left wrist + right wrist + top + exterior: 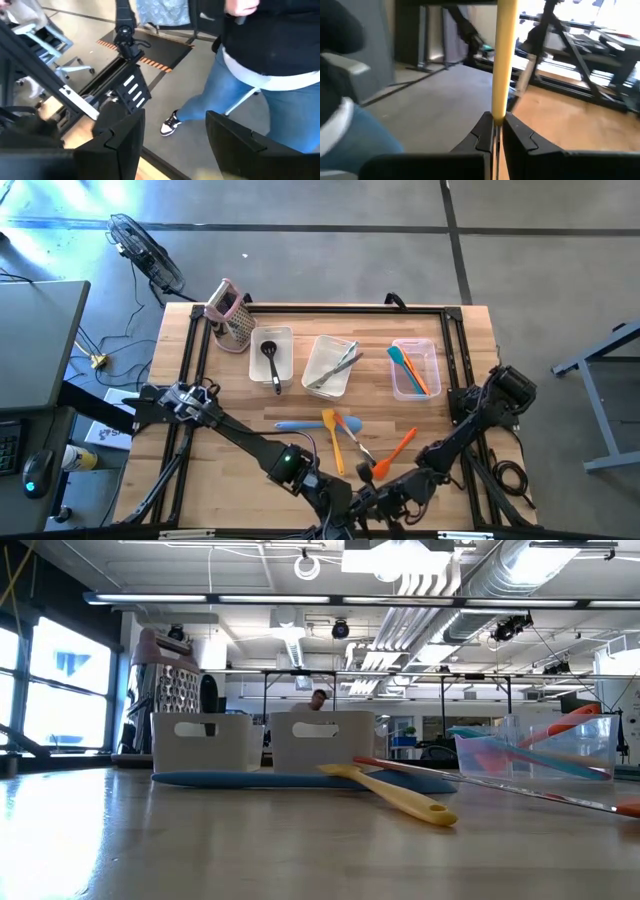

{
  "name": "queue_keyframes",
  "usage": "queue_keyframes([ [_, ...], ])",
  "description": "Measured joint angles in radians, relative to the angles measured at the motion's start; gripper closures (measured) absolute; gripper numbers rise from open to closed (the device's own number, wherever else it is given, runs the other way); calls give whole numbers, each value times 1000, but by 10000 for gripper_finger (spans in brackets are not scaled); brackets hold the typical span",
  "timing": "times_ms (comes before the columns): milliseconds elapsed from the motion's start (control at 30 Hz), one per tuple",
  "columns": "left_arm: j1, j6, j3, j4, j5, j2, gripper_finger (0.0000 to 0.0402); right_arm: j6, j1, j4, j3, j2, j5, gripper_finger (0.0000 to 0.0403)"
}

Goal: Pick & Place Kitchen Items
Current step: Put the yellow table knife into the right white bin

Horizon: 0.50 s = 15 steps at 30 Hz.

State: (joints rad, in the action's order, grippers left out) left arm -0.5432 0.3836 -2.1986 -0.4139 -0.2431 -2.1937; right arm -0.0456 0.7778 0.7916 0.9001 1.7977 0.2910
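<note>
One yellow stick-like handle is pinched in the right gripper, bottom centre of the overhead frame. Looks light, stiff, slick; grip at handle's end. Left gripper alongside, jaws wide, empty.

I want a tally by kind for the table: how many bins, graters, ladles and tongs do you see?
Bins: 3
Grater: 1
Ladle: 1
Tongs: 1
Total: 6
</note>
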Motion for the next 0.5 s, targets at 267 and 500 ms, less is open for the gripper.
queue_keyframes([
  [267, -34, -17, 0, -15, 185, 35, 194, 85, 21, -116, 0, 0, 197, 394],
  [500, -96, -124, 0, -133, 518, 96, 193, 116, 73, -179, -1, 0, 521, 394],
])
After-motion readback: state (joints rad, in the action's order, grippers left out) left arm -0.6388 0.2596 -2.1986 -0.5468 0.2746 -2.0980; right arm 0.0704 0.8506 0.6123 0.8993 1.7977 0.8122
